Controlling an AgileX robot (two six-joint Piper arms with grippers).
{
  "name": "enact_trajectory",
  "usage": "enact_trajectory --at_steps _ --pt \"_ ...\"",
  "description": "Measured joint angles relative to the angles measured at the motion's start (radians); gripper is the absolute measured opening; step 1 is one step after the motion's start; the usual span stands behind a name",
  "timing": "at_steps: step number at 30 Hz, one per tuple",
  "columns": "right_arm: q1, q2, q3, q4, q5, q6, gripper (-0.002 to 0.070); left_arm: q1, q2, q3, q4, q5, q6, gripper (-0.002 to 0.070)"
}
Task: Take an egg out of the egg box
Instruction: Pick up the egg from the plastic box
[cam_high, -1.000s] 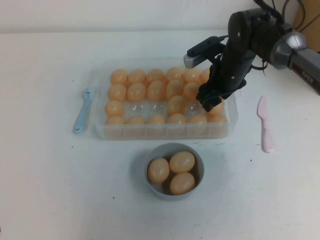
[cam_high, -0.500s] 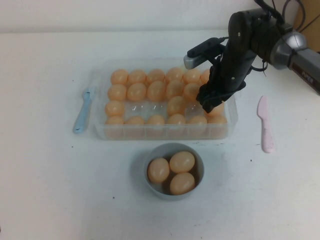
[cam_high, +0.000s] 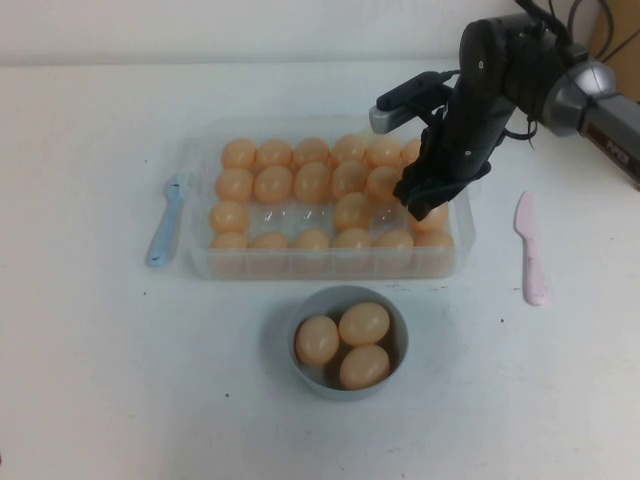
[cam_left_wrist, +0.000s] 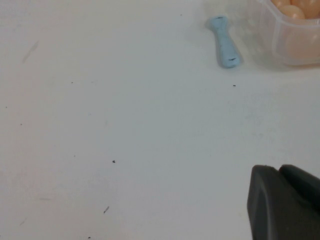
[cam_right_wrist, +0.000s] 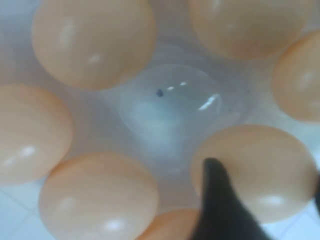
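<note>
A: Egg (cam_right_wrist: 260, 170) is in the right end of the egg box (cam_high: 200, 262), which sits mid-counter toward the far edge. Right gripper (cam_high: 424, 202) is down on it; right wrist view shows one dark finger (cam_right_wrist: 220, 205) against its side, and the jaws are still closing round it, though the other finger barely shows at the frame edge.

B: Handling?

A: I'd guess light, smooth, rounded, so slippery. Probably brittle. Hold across the widest part, mild squeeze, lift straight up; neighbouring eggs sit tight on most sides, with an empty cup (cam_right_wrist: 165, 110) next to it.

B: Surroundings?

A: White flat counter. Bowl (cam_high: 392, 368) near the front edge, three eggs inside. Blue spoon (cam_high: 166, 220) left of the box, pink spoon (cam_high: 530, 250) right. Left gripper (cam_left_wrist: 285, 202) is parked over bare counter on the left; its jaws are shut.
</note>
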Motion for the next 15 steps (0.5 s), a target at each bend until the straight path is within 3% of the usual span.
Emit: enact_trajectory --at_steps 1,4,6,15 --pt "-0.002 0.0 -0.007 0.0 0.002 0.004 0.0337 0.0 0.0 0.0 0.0 0.0 0.0 -0.0004" --pt "-0.004 0.002 -0.038 0.0 0.018 0.035 0.0155 0.0 0.0 0.0 0.0 0.0 0.0 -0.0004" --pt "-0.004 0.006 -0.067 0.014 0.024 0.045 0.0097 0.0 0.0 0.0 0.0 0.0 0.0 -0.0004" --pt "-0.002 -0.04 -0.11 0.02 0.031 0.044 0.0062 0.0 0.0 0.0 0.0 0.0 0.0 -0.0004"
